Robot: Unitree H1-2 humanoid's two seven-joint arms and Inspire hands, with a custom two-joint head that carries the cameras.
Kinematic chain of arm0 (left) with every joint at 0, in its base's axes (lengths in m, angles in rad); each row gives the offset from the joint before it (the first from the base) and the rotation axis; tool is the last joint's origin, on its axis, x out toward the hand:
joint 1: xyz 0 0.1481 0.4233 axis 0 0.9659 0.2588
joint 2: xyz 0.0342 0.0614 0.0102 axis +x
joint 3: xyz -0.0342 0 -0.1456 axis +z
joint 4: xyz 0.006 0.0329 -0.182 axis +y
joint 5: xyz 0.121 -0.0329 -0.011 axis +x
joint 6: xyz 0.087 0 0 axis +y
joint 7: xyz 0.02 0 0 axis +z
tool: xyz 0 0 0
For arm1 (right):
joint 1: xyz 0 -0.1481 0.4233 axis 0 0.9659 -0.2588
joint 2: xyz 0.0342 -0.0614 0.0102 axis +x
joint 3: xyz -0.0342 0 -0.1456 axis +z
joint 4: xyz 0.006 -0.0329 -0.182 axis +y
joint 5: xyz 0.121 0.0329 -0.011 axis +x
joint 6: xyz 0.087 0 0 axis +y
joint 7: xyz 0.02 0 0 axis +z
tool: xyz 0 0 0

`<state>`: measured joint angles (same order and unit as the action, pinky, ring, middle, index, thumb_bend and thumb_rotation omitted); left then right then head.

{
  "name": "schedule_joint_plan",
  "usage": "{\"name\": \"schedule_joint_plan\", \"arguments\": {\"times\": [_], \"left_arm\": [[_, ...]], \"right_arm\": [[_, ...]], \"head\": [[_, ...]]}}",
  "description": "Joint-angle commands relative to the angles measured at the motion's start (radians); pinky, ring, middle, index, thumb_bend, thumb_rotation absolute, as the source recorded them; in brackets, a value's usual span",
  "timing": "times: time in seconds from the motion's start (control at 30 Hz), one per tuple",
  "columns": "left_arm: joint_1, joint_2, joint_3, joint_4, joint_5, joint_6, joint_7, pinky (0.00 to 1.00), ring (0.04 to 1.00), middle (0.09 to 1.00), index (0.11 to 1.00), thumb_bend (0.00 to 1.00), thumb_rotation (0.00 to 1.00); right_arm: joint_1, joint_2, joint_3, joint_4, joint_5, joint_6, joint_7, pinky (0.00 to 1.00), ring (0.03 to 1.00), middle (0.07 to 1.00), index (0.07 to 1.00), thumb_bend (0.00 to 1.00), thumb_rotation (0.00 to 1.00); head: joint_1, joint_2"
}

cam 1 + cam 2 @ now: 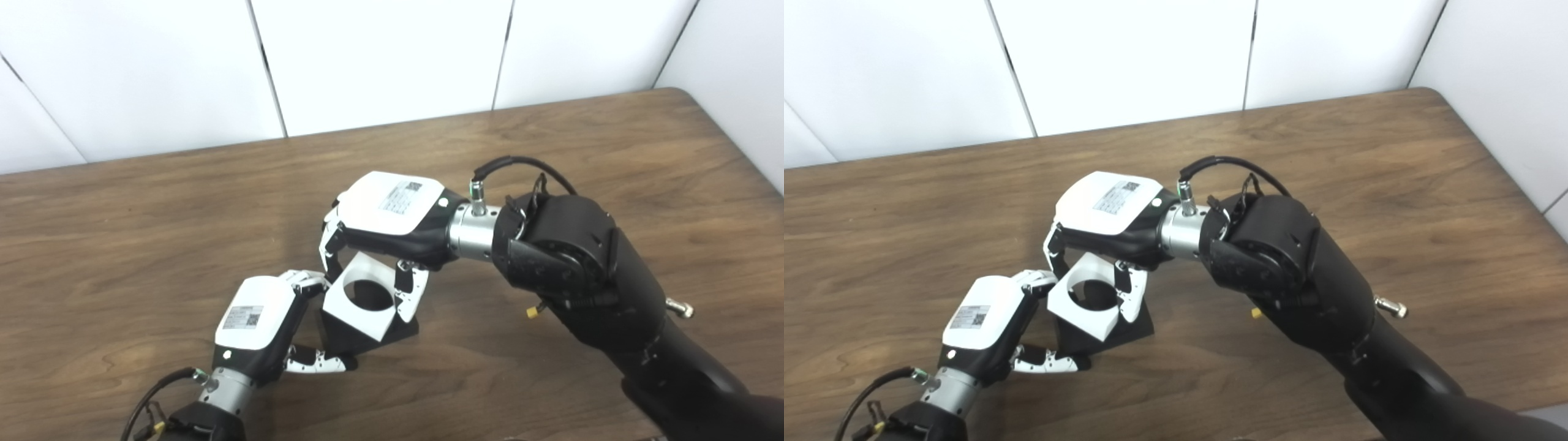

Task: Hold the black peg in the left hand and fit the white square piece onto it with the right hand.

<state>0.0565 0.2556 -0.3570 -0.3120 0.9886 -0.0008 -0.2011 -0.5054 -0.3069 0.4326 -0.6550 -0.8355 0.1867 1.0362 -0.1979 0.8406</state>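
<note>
Your right hand [383,223] reaches in over the middle of the wooden counter [184,208], its fingers [409,293] clamped on two opposite sides of the white square piece [361,297]. The piece is tilted, its round hole facing up, and it sits over the black peg [392,334], whose dark base shows beneath and beside it. Your left hand [260,327] lies just beside, lower left, fingers curled round the base; whether they actually grip it you cannot tell. The hole looks dark inside.
</note>
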Motion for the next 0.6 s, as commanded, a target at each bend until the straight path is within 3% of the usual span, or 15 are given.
{"name": "schedule_joint_plan", "arguments": {"times": [0.0,0.57], "left_arm": [[-0.001,0.015,0.0,0.009,0.006,0.008,-0.022,0.71,0.775,0.754,0.487,0.52,0.05],[0.003,0.011,0.007,-0.007,0.001,0.017,-0.038,0.7,0.785,0.755,0.487,0.52,0.05]], "right_arm": [[-0.042,-0.009,-0.015,-0.009,0.007,-0.018,-0.008,0.89,0.844,0.736,0.482,0.52,0.13],[0.009,-0.025,-0.004,0.023,0.005,-0.03,-0.033,0.84,0.839,0.734,0.482,0.52,0.13]], "head": [[0.001,0.002],[0.0,0.014]]}}
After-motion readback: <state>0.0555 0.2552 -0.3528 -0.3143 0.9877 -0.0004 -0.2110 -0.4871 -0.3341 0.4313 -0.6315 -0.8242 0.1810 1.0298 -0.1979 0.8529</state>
